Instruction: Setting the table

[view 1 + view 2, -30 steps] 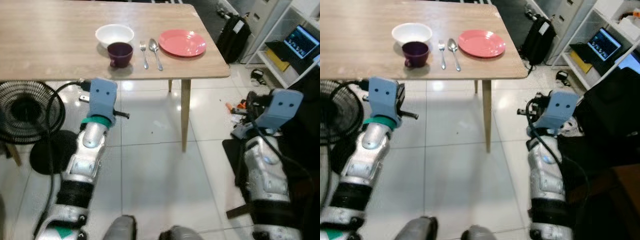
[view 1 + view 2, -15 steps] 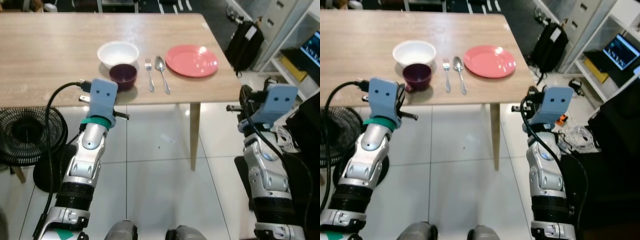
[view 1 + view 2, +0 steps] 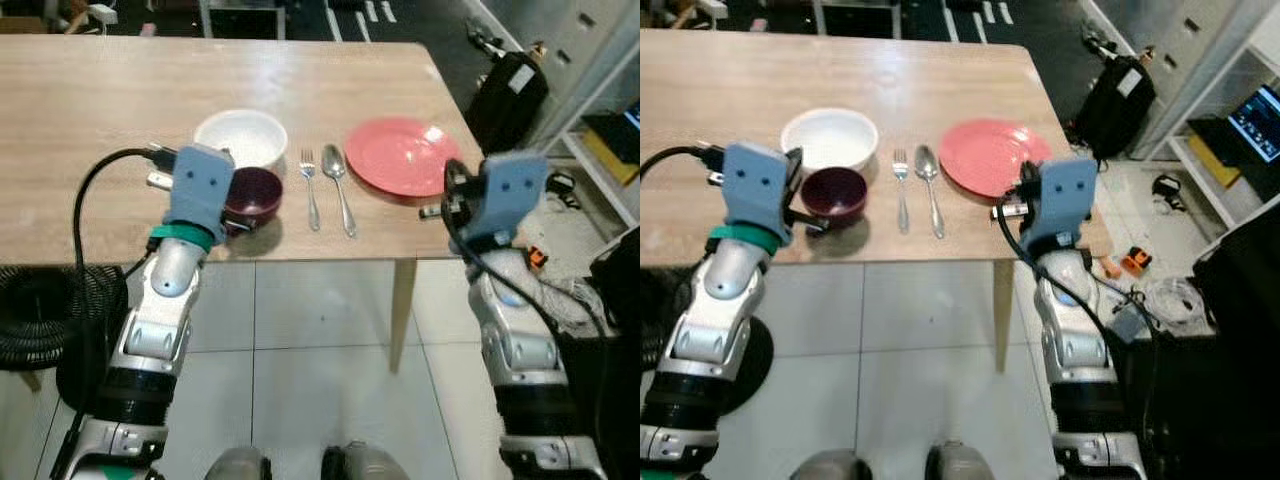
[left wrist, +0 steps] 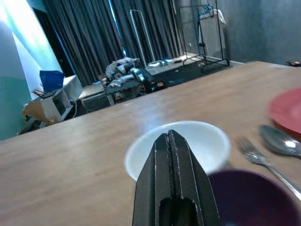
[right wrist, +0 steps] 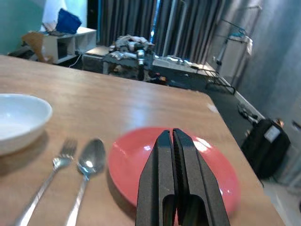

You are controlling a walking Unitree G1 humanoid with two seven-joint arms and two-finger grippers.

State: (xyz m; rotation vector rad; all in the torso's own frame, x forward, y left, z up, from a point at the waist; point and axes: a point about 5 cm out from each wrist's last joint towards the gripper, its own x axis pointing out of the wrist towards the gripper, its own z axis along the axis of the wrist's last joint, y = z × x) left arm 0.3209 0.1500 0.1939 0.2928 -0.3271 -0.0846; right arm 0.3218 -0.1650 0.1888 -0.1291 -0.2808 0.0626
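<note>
The wooden counter (image 3: 100,120) takes the upper part of the head views; its far edge is in view and its left end is cut off. On it, in a row near the front edge, lie the things of the setting. The red plate (image 3: 985,155) is at 3 o'clock of the row, and its right rim is hidden behind the right arm's wrist block. The white bowl (image 3: 830,137) sits at 9 o'clock of the fork. The dark purple cup (image 3: 833,192) stands just at 6 o'clock of the bowl; its left side is covered by the left wrist block, so a handle cannot be made out. The fork (image 3: 901,185) and the spoon (image 3: 930,195) lie side by side between cup and plate.

The left pincer (image 4: 171,141) is closed on nothing, its fingers pressed together, above the bowl and cup. The right pincer (image 5: 171,139) is also closed and empty, in front of the plate.

A black bag (image 3: 1116,92) stands on the floor at 2 o'clock, partly blurred.
</note>
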